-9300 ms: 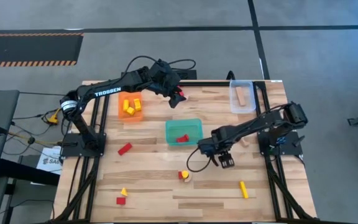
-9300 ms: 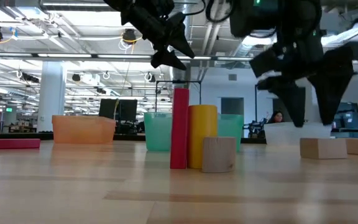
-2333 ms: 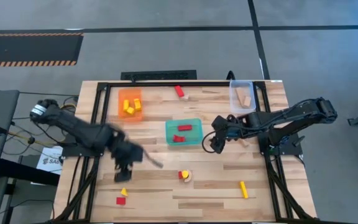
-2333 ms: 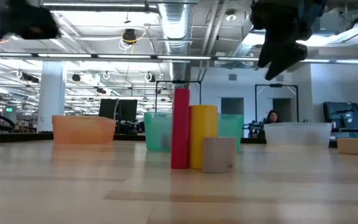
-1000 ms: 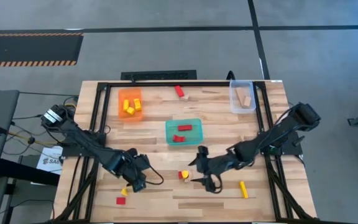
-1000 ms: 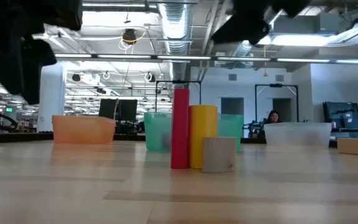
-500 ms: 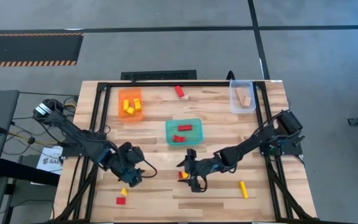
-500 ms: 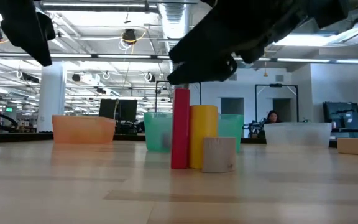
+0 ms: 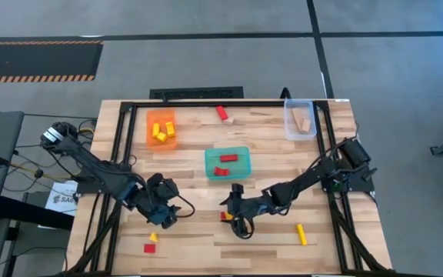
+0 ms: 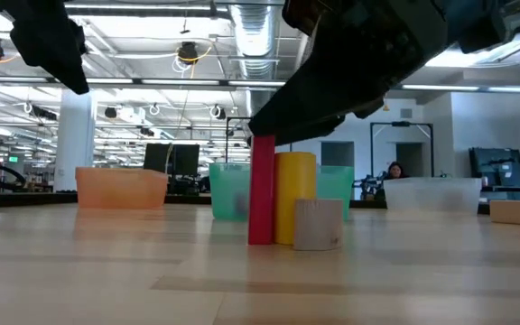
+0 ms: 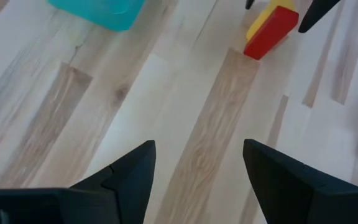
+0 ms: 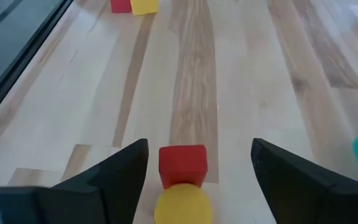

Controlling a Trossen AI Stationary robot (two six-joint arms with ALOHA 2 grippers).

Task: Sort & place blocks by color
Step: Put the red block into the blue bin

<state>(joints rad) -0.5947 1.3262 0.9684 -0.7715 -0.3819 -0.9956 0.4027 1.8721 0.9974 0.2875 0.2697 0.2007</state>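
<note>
Right hand [image 12: 197,180] spread wide, poised straight over the cluster of three blocks near the tabletop's [image 9: 268,238] front middle: an upright red bar [image 10: 262,187], a yellow cylinder [image 10: 294,199] touching it, and a short pale wood cylinder [image 10: 318,223] just beside. Fingers [image 12: 114,171] bracketing red and yellow together, nothing pinched yet.

Best done by picking one colour only: shift sideways so the fingers straddle the red bar alone, descend square, close gently. Tall and narrow, likely to topple if nudged; a grip taking both pieces would spoil the sorting. Then carry to the teal tray [image 9: 227,162], already holding red pieces.

Left hand [image 11: 197,171] spread and empty, hovering low over bare wood toward the front left, near a small yellow wedge [image 9: 153,238] and a red cube [image 9: 149,248]. Close enough to the cluster to crowd the right arm's path; better kept apart.

Elsewhere: orange tray [image 9: 160,129] with yellow pieces, clear tray [image 9: 300,119] with pale wood, a stray red block [image 9: 222,113] at the far edge, a yellow bar [image 9: 301,234] front right.
</note>
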